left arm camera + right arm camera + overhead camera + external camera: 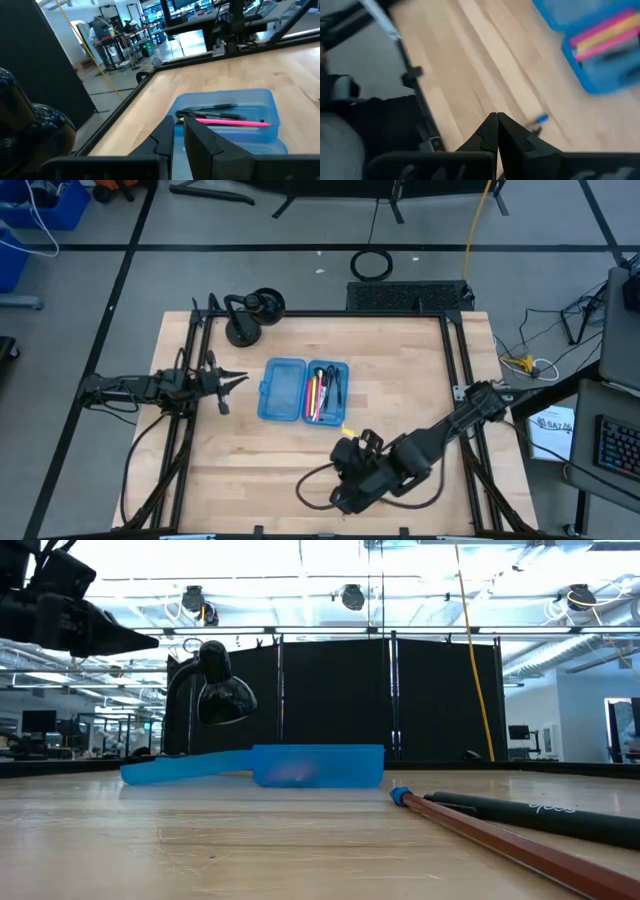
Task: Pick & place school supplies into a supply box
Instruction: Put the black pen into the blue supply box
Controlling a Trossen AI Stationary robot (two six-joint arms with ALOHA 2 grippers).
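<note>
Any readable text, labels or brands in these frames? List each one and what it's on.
None readable.
Black pen in the low view: faint grey lettering on the barrel, too blurred to read.
White sheet right of the table: dark print, too small to read.
Supply box, pens inside it and both arms: no markings visible.

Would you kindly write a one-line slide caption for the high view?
Open blue supply box holding pens mid-table; left gripper beside it, right gripper shut nearby.

bright overhead ceiling lights, soft shadows, right wrist view blurred
</note>
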